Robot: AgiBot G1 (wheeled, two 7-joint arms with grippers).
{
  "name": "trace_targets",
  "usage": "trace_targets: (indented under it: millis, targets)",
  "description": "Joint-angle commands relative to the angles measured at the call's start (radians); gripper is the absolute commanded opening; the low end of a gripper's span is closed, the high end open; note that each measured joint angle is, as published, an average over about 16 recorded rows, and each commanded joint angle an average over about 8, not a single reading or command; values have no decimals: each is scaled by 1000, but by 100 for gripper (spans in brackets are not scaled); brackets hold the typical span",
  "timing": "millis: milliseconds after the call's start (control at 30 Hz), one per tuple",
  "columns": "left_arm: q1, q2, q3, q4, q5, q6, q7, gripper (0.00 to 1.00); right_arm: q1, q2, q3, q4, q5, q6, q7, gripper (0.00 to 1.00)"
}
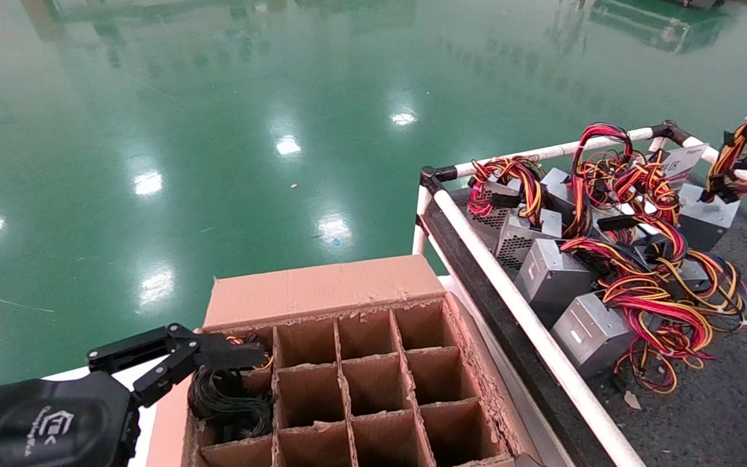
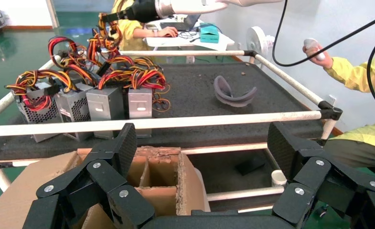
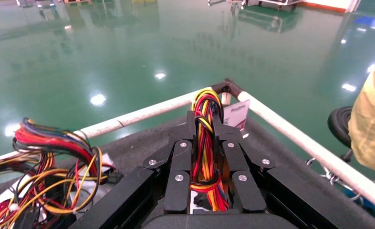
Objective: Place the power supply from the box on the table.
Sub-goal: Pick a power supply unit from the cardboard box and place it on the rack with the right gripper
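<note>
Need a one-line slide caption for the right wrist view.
Right gripper shut on a power supply's wire bundle above the table.

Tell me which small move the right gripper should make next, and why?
Probably stay shut and lift. The right gripper is shut on the wire bundle of a power supply, above the table near its far corner rail. The left gripper hangs open over the box.

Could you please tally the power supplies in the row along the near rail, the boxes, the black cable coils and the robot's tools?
Power supplies in the row along the table rail: 4
Box: 1
Coil of black cables, in the box: 1
Tools: 2 (left tool open, right tool shut on a wire bundle)
Total: 8
</note>
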Motion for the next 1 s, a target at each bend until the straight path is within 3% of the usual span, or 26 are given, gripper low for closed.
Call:
trace_targets:
  millis: [33, 500, 833, 1000]
  targets:
    - [0, 0, 0, 0, 0, 0, 0, 100, -12, -4, 0, -1, 0, 3, 2, 0]
    - [0, 0, 0, 0, 0, 0, 0, 100, 27, -60, -1, 19, -2, -13, 31, 0]
    - [0, 0, 1, 0, -1, 0, 0, 100, 37, -97, -27, -1, -41, -142, 76, 0]
    - [0, 0, 1, 0, -1, 0, 0, 100, 37, -106, -45, -24, -66, -125, 108, 0]
